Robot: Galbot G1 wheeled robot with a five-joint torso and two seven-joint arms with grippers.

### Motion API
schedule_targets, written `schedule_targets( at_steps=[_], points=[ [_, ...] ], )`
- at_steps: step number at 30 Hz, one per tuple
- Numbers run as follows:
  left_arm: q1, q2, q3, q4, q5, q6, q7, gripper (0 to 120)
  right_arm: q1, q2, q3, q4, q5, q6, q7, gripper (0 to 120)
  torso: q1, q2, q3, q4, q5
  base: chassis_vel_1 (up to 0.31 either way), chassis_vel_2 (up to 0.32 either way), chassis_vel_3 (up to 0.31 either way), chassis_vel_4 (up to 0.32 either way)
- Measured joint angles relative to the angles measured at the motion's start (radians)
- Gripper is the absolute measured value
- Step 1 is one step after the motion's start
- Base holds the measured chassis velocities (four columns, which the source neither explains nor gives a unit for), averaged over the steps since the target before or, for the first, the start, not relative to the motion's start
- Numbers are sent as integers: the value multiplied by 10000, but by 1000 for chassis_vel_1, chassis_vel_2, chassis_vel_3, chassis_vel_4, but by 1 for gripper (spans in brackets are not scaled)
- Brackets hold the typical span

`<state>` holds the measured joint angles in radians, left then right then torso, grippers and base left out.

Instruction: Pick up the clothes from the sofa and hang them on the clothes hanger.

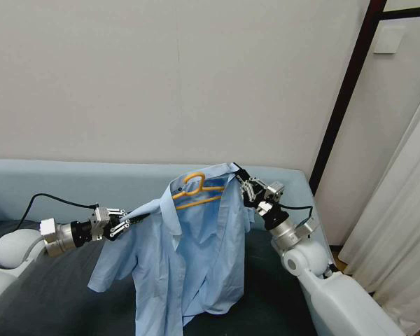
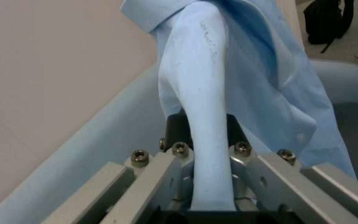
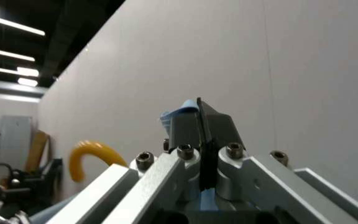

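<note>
A light blue shirt (image 1: 189, 259) hangs in the air above the sofa, spread between my two arms. An orange hanger (image 1: 196, 190) sits inside its collar, hook up. My left gripper (image 1: 131, 221) is shut on the shirt's left shoulder; in the left wrist view the blue cloth (image 2: 207, 116) runs pinched between the fingers (image 2: 177, 128). My right gripper (image 1: 239, 176) is shut on the shirt's right shoulder edge, and a scrap of blue cloth (image 3: 180, 111) shows at its closed fingertips (image 3: 213, 122), with the hanger hook (image 3: 92, 156) beside it.
The pale blue sofa backrest (image 1: 56, 178) runs along the white wall, with its dark seat (image 1: 42, 294) below the shirt. A black vertical post (image 1: 339, 105) and a white curtain (image 1: 406, 224) stand at the right.
</note>
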<state>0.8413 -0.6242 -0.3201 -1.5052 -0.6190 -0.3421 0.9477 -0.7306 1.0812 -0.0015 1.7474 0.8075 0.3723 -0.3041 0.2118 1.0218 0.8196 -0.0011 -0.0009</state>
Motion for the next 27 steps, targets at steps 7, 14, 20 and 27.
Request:
schedule_targets(
  at_steps=[7,14,20,27],
  points=[
    [44,-311,-12,71,-31,-167,-127,1,-716,-19,-455,550,1233,-80,-469,0,0,2,0,0,1,0,0,0,0],
    [-180,-319,115,70,-568,-225,-270,1,-1409,-22,-505,258,1106,70,-1399,0,-1,2,-1,-2,3,0,0,0,0],
    [-407,-296,274,82,-840,-223,-273,1,-1753,6,-394,-541,215,358,-2619,0,0,2,0,-1,4,0,0,0,0],
    [-639,-369,467,78,-913,-176,-295,1,-1785,-19,-204,-1057,-1110,473,-3581,0,-1,1,0,-2,3,0,0,0,0]
  ],
)
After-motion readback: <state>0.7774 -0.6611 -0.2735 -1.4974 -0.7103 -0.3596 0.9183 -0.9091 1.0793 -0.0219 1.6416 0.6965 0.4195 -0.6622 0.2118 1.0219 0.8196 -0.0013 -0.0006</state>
